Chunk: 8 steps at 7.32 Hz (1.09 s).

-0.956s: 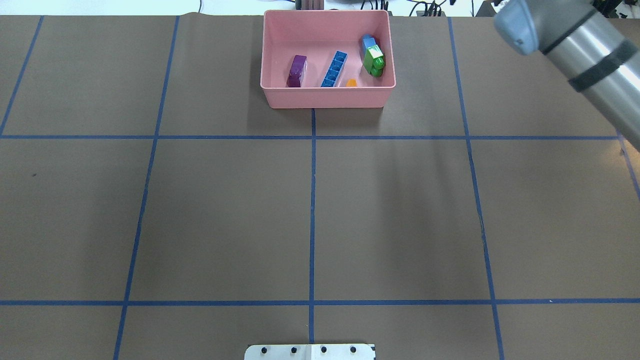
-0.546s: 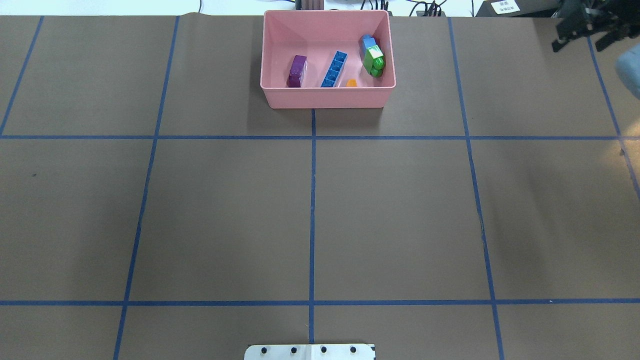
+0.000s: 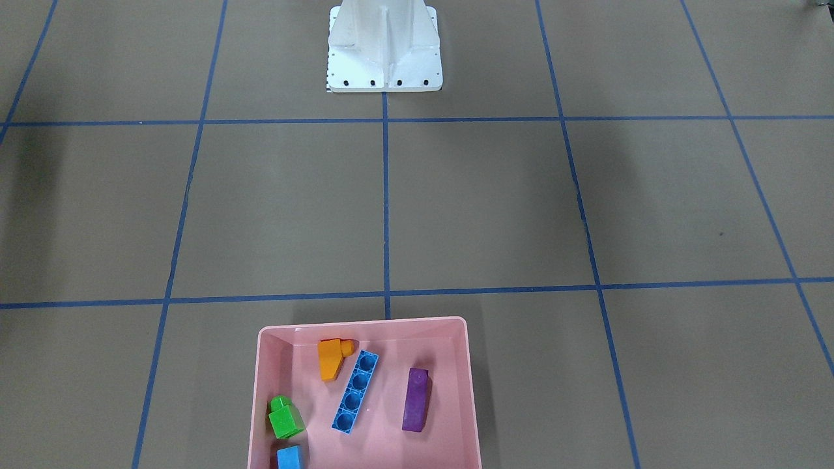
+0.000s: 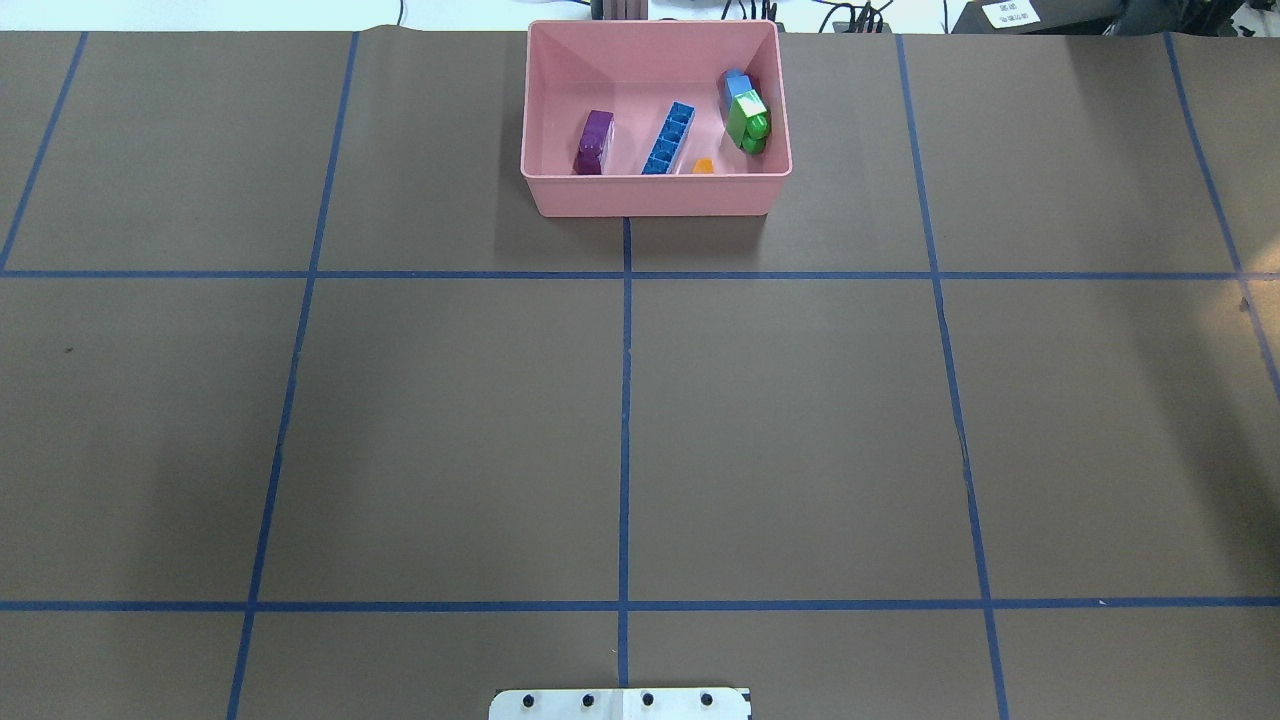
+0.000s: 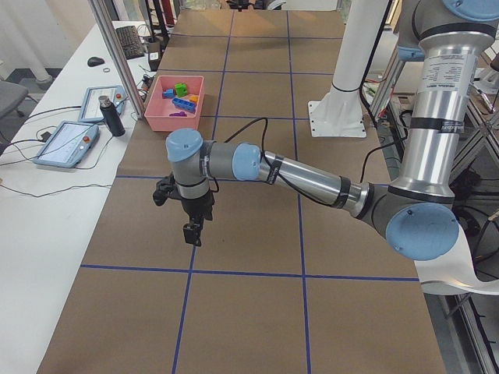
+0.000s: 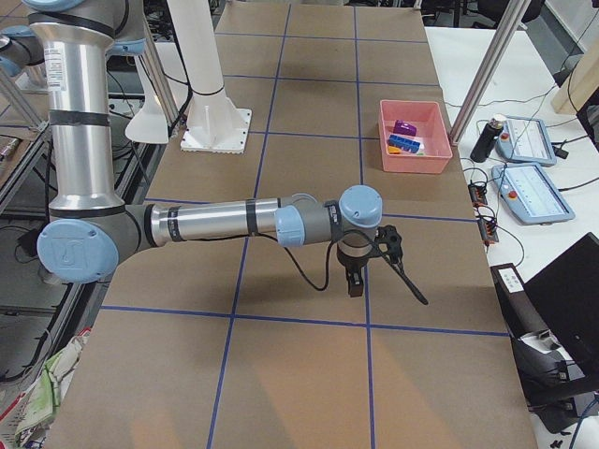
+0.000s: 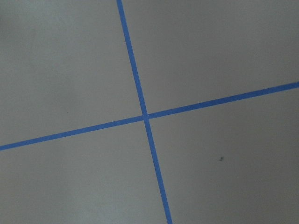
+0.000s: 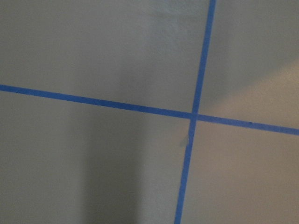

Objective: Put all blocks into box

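Observation:
The pink box [image 4: 655, 196] stands at the far middle of the table; it also shows in the front view [image 3: 451, 391]. All the blocks lie in it: purple [image 4: 593, 142], long blue [image 4: 669, 138], orange [image 4: 703, 166], green [image 4: 747, 122] and the small blue cube [image 4: 737, 85]. My left gripper [image 5: 191, 234] shows only in the exterior left view, over bare table far from the box. My right gripper [image 6: 354, 285] shows in the exterior right view and barely at the top edge of the exterior left view, also far from the box. I cannot tell whether either is open or shut.
The white robot base [image 3: 384, 52] stands at the table's near middle edge. Blue tape lines grid the brown table. Two tablets and a dark bottle [image 5: 107, 116] stand on the side bench past the box.
My right arm has swung out of the overhead view's top right corner. The box and blocks have not moved.

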Motion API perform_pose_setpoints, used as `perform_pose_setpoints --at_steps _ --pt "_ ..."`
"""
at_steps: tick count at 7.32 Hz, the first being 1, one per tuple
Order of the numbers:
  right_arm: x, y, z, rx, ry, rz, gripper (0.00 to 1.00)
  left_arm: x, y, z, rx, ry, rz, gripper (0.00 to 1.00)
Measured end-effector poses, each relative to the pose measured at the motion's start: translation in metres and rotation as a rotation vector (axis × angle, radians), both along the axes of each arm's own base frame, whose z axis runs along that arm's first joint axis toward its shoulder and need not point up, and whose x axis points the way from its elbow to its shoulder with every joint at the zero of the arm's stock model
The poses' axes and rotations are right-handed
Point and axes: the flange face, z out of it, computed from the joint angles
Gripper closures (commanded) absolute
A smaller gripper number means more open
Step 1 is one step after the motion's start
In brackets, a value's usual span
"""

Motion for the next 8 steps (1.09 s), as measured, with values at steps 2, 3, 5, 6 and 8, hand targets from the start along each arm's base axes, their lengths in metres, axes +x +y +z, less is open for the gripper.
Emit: perform_pose_setpoints --at_steps 2,3,5,6,8 --pt "0.023 0.023 0.026 -0.047 -0.002 0.037 0.0 -0.007 0.001 0.044 -0.035 0.059 -0.014 0.0" --pt "0.03 0.028 0.031 -0.06 -0.004 0.052 0.0 -0.006 0.006 0.066 -0.035 0.082 -0.016 0.0" --pt "0.037 0.035 0.036 -0.076 -0.025 0.068 0.0 -0.006 0.017 0.09 -0.013 0.098 -0.021 0.0" --pt "0.039 0.039 0.039 -0.083 -0.033 0.074 0.0 -0.006 0.018 0.087 0.002 0.1 -0.024 0.0" --pt "0.042 0.044 0.042 -0.092 -0.041 0.083 0.0 -0.006 0.018 0.071 0.031 0.101 -0.027 0.0"
